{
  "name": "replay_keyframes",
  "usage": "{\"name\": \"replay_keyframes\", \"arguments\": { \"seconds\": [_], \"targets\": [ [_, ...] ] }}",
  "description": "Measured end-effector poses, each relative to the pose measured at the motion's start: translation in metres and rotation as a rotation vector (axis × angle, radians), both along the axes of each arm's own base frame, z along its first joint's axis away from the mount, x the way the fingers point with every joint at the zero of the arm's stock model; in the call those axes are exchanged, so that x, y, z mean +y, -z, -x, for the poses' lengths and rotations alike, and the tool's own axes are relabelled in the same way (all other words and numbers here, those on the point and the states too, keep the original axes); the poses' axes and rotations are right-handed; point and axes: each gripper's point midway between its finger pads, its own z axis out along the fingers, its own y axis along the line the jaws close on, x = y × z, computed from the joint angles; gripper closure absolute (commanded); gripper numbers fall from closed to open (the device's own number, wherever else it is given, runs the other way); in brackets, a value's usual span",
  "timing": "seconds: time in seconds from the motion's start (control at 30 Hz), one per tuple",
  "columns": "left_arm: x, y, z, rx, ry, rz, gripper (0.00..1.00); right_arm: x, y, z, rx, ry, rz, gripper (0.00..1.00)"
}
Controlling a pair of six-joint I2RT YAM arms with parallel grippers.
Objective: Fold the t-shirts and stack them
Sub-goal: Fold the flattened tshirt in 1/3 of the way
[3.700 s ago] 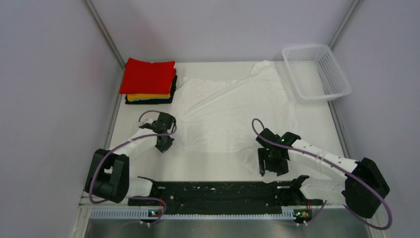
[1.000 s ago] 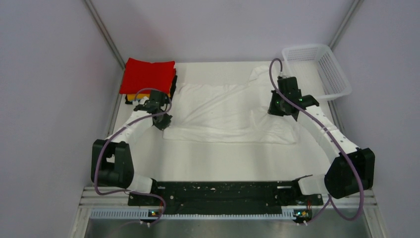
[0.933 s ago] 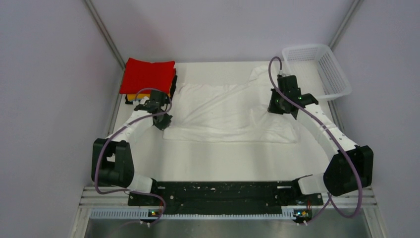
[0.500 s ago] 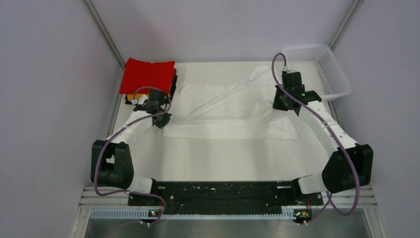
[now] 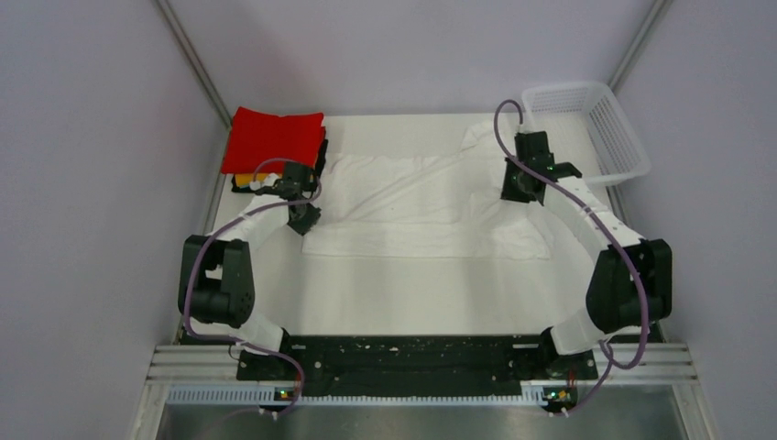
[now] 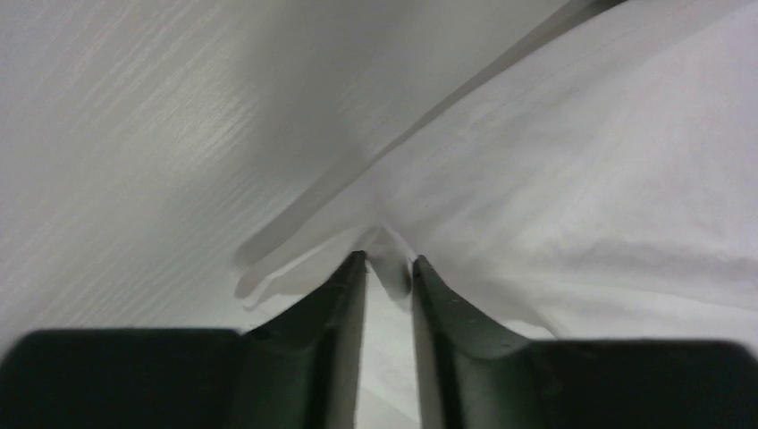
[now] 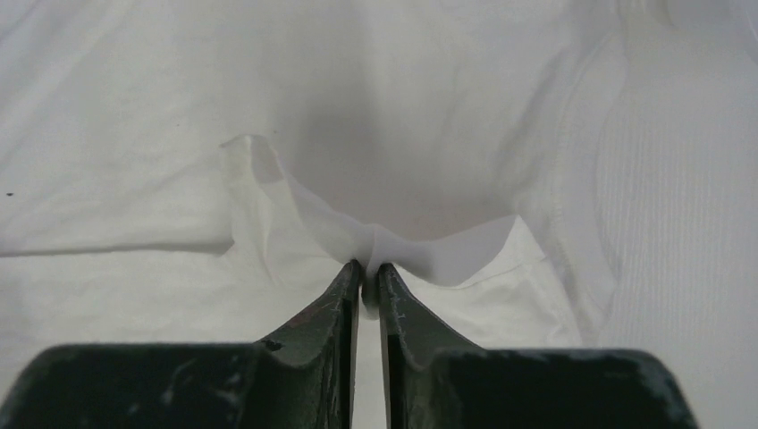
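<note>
The left gripper (image 6: 386,264) has its jaws drawn close together, pinching a small bunched fold of the white t-shirt (image 6: 581,179) between the tips. Just beyond and left of those jaws the cloth's edge lies doubled on the table (image 6: 116,134). To their right the shirt spreads away in soft wrinkles.

The right gripper (image 7: 369,266) has its jaws almost touching, clamped on a thin raised edge of the same shirt. The cloth peaks up on either side of the tips and lies flat beyond them.

Seen from above, the shirt stretches from one pair of jaws to the other. Near the left jaws, just beyond them, sits a stack topped by a red t-shirt (image 5: 275,137), with an orange-yellow t-shirt (image 5: 240,180) peeping out below and what looks like a black t-shirt (image 5: 322,156) at its side. Beyond and right of the right jaws stands a white mesh basket (image 5: 623,147).
</note>
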Motion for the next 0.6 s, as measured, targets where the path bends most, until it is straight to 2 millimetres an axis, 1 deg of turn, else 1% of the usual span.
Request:
{"name": "replay_keyframes", "arguments": {
  "seconds": [0.03,0.07,0.1,0.13,0.17,0.23,0.3,0.37,0.43,0.5,0.6],
  "targets": [
    [0.001,0.002,0.0,0.008,-0.001,-0.007,0.39,0.0,0.005,-0.004,0.009,0.006,0.003,0.38],
    [0.002,0.002,-0.001,0.012,-0.003,-0.012,0.29,-0.002,0.012,-0.01,0.02,0.013,0.016,0.28],
    [0.002,0.0,-0.002,0.011,-0.005,-0.015,0.23,-0.004,0.017,-0.016,0.029,0.022,0.034,0.22],
    [0.002,-0.003,-0.004,0.005,-0.007,-0.016,0.19,-0.008,0.022,-0.023,0.033,0.033,0.056,0.18],
    [0.002,-0.006,-0.006,-0.001,-0.003,-0.018,0.18,-0.012,0.027,-0.031,0.039,0.043,0.077,0.11],
    [0.001,-0.013,-0.012,-0.018,0.002,-0.017,0.14,-0.015,0.033,-0.04,0.04,0.06,0.094,0.03],
    [0.001,-0.019,-0.014,-0.033,0.01,-0.016,0.13,-0.017,0.033,-0.041,0.036,0.069,0.098,0.02],
    [-0.001,-0.024,-0.013,-0.04,0.025,-0.01,0.12,-0.017,0.026,-0.041,0.001,0.081,0.085,0.01],
    [-0.003,-0.027,-0.012,-0.043,0.046,-0.002,0.1,-0.018,0.019,-0.03,-0.03,0.086,0.064,0.01],
    [-0.009,-0.027,-0.011,-0.042,0.079,0.015,0.09,-0.015,0.012,-0.013,-0.057,0.076,0.027,0.01],
    [-0.024,-0.027,-0.011,-0.048,0.147,0.055,0.09,-0.001,0.008,0.005,-0.088,0.028,-0.064,0.01]
  ]
}}
